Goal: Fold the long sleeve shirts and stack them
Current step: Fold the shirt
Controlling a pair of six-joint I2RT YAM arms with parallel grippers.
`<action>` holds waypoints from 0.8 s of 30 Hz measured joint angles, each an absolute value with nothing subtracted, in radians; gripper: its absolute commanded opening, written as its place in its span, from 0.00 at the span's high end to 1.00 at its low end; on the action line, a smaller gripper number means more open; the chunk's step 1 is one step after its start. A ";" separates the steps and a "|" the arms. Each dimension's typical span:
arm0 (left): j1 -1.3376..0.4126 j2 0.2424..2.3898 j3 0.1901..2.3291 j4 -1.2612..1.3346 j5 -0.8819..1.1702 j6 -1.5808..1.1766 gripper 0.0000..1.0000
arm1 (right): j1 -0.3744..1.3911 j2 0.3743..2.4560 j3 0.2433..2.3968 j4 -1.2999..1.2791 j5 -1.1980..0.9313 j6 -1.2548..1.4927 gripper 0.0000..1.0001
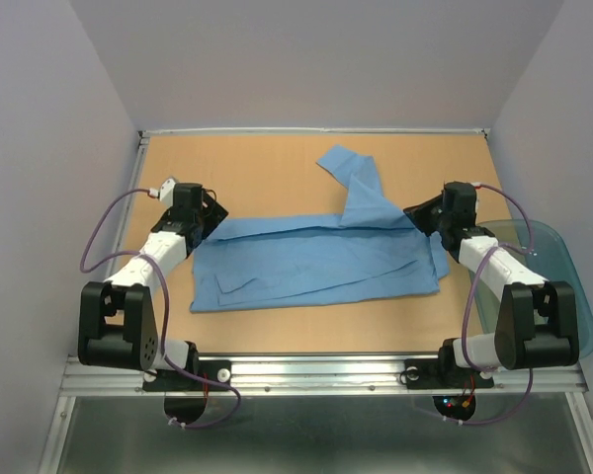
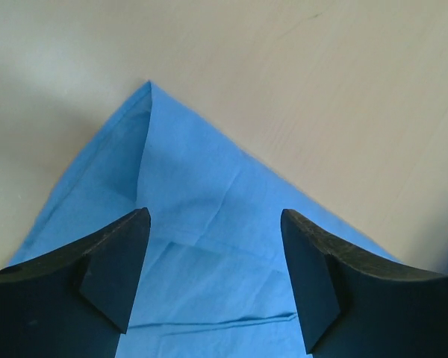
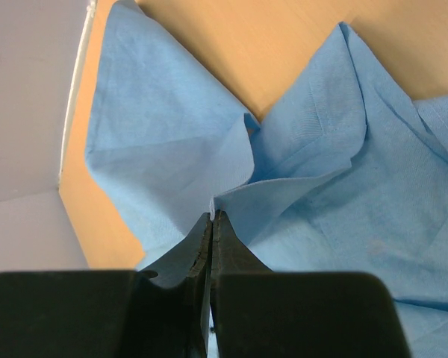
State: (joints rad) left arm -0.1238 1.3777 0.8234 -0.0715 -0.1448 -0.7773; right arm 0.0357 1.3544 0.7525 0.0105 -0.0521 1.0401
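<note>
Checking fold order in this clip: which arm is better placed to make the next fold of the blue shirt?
Right. The right fingers are shut on a pinch of the shirt beside its loose sleeve, so they can probably carry it over. The left fingers are open above a corner, holding nothing.

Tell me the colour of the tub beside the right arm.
The tub is translucent teal, best seen in the top external view.

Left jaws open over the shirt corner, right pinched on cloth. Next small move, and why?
Probably lower the left gripper onto the shirt corner and close it there, while the right gripper holds still: the right jaws are shut on a cloth edge, the sleeve sticks out toward the far edge, and the left gripper hangs open, holding nothing.
</note>
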 measured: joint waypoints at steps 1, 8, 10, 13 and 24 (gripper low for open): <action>-0.124 1.374 0.809 -0.074 -0.137 -0.801 0.18 | 0.036 1.354 0.752 0.010 -0.052 1.039 0.99; -0.123 1.395 0.696 -0.035 -0.096 -0.976 0.24 | 0.036 1.354 0.752 0.010 -0.053 1.036 1.00; -0.123 1.399 0.680 -0.013 -0.099 -1.006 0.25 | 0.035 1.354 0.752 0.010 -0.057 1.035 0.99; -0.123 1.406 0.666 0.033 -0.107 -1.050 0.30 | 0.034 1.354 0.752 0.010 -0.060 1.034 0.99; -0.123 1.479 0.658 0.131 -0.176 -1.105 0.72 | 0.027 1.354 0.752 0.009 -0.071 1.023 0.99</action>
State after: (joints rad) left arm -0.1234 1.4788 0.6582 0.1310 -0.1761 -1.1046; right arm 0.0273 1.3544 0.7525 0.0090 -0.0711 1.0233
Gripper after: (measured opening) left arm 0.426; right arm 0.019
